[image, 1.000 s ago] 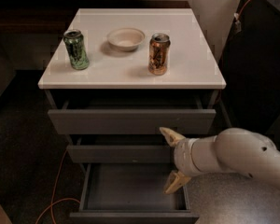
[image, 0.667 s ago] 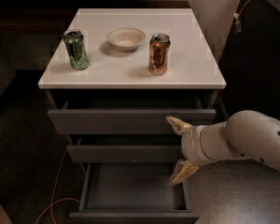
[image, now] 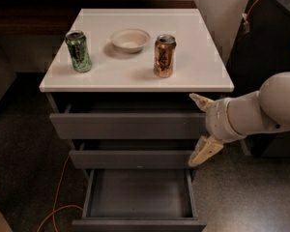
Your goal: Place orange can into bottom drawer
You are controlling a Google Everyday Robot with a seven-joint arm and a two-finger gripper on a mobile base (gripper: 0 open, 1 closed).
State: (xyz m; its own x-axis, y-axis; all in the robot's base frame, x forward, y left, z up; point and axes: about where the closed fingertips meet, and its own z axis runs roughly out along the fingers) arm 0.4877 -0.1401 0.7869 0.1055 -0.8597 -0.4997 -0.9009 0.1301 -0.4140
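Currently one orange can (image: 164, 55), one green can (image: 78, 50), one bowl (image: 130, 39), bottom drawer (image: 137, 222) open, pincer (image: 203, 127) apart beside drawers (image: 128, 125)

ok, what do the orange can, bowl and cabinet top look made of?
Orange can: metal, probably aluminium; glossy copper sheen, silver rim. Bowl: matte off-white, maybe paper pulp or ceramic, can't tell. Cabinet top: smooth white, slight sheen, likely laminate. Gripper hangs open by the right end of the top drawer, holding nothing.

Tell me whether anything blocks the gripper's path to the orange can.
No object does. The open gripper sits below the tabletop edge, which it must clear; the orange can stands on top, bowl and green can farther left.
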